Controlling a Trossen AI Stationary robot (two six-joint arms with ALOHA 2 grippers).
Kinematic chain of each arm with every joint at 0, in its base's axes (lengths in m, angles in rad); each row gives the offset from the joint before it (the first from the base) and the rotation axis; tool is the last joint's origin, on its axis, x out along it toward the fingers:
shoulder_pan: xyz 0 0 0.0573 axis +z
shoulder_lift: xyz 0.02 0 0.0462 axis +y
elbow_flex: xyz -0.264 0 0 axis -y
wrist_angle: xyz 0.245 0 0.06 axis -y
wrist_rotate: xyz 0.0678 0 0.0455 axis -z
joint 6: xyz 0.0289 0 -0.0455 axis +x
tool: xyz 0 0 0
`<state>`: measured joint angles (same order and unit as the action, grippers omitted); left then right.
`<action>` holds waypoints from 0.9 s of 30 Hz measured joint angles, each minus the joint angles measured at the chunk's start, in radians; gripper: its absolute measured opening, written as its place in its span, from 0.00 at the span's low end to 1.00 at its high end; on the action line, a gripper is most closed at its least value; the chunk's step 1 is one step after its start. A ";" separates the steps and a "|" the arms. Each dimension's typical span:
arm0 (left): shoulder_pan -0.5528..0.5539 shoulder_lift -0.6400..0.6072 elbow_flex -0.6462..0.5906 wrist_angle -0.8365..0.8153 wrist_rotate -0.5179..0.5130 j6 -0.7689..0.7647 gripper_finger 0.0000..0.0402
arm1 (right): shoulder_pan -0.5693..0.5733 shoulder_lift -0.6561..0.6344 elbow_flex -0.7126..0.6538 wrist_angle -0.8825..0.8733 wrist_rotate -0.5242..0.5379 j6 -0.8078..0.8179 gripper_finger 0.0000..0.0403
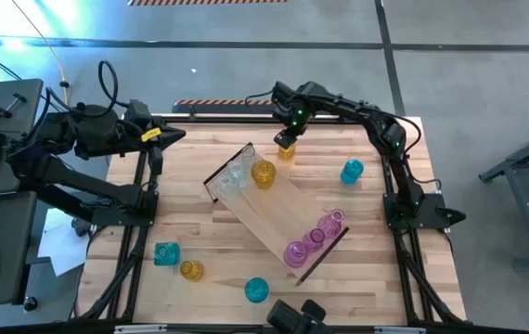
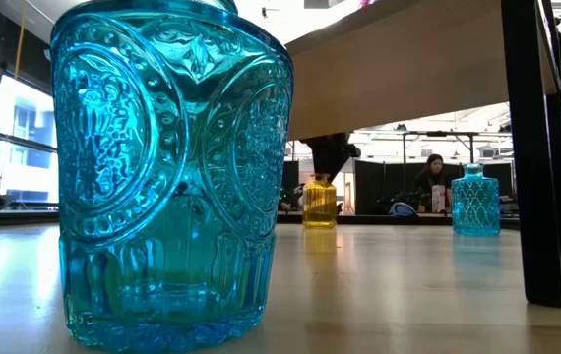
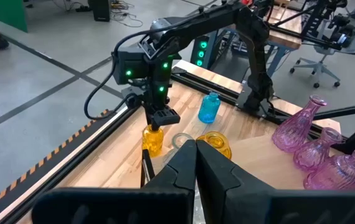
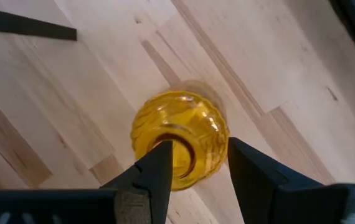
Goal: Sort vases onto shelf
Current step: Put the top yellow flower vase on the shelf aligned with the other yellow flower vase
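The shelf (image 1: 274,209) lies diagonally across the table's middle, raised on its dark end pieces (image 2: 536,147). On it stand clear vases (image 1: 232,176), an amber vase (image 1: 263,173) and three pink vases (image 1: 316,237). A second amber vase (image 4: 180,146) stands on the tabletop near the far edge. My right gripper (image 4: 199,168) is open just above it, pointing down, a finger on either side of its mouth. My left gripper (image 3: 196,155) is shut and empty, raised at the table's far left (image 1: 176,134). My right gripper comes at the amber vase from above. One finger (image 4: 156,168) covers part of the mouth's rim (image 4: 187,149), and I cannot tell whether it touches. The other finger (image 4: 249,165) stands clear of the rim. The vase stands upright on the table.
Loose on the tabletop stand a teal vase (image 1: 352,171) at the right, and a teal vase (image 1: 165,253), an amber vase (image 1: 190,270) and another teal vase (image 1: 256,289) near the front edge. A person (image 2: 433,177) sits in the room beyond.
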<state>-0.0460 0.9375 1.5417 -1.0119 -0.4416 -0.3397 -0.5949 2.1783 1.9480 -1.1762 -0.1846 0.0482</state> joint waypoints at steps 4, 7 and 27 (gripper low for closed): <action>0.000 0.000 0.000 0.000 0.000 0.000 0.00 | 0.000 0.014 0.000 -0.001 -0.004 0.000 0.33; 0.000 0.000 0.000 0.000 0.000 -0.001 0.00 | 0.000 0.018 0.001 -0.001 -0.007 0.000 0.33; 0.000 0.000 0.000 0.000 0.002 0.000 0.00 | 0.004 0.024 0.003 -0.064 -0.007 -0.024 0.05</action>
<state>-0.0463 0.9375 1.5417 -1.0122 -0.4400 -0.3397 -0.5913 2.2019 1.9511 -1.2403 -0.1919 0.0240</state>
